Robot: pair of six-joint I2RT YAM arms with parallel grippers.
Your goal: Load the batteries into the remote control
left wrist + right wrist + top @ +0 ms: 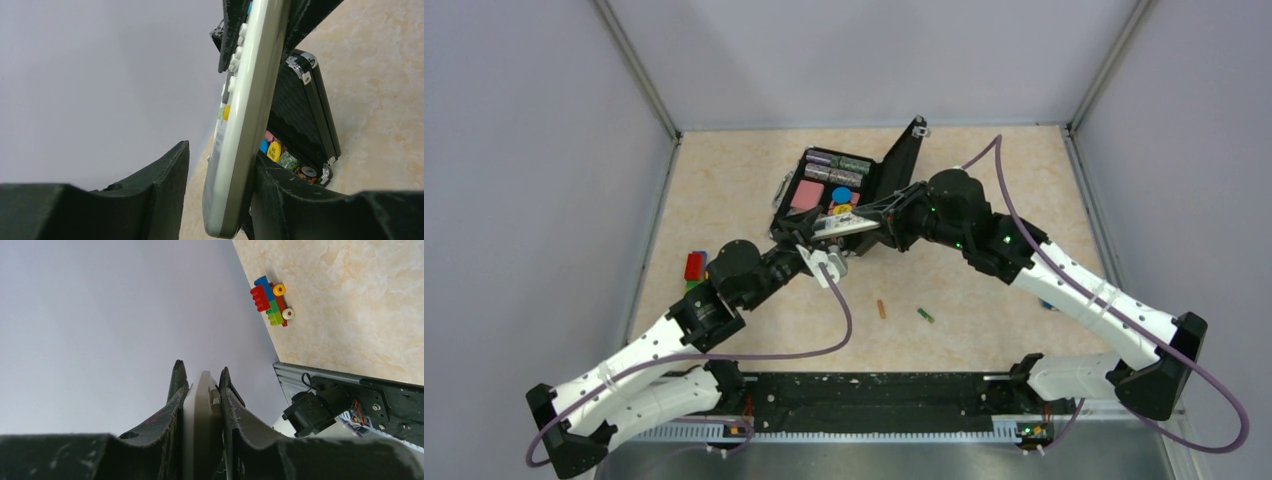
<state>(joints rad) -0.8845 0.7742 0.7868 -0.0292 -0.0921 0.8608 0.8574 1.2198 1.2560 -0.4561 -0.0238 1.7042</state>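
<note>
White remote control [844,225] is up off the table [1024,180], folks, pinched in the right pincer [201,375]. Both black fingers [172,410] press flat on its two faces, with no gap on either side in the right wrist view. Across from it, the left pincer [221,152] stands wide around the remote control's other end. The finger on the back side looks to be touching it, while the finger on the key side is clear of it, with daylight between. From the left wrist the remote control runs edge-on and tilted, its white keys and one yellow key facing the finger that stands clear.

Down on the table, on the near side of both pincers, lie the two batteries. The orange-brown battery [882,309] and the green battery [925,315] are near each other, not touching, and well apart from either pincer. Just beyond the pincers sits the black case [894,170], open with its lid up and coloured chips [841,196] inside. Well out to the left of the left pincer, past that arm's wrist, sits the block toy [694,268] on the table.
</note>
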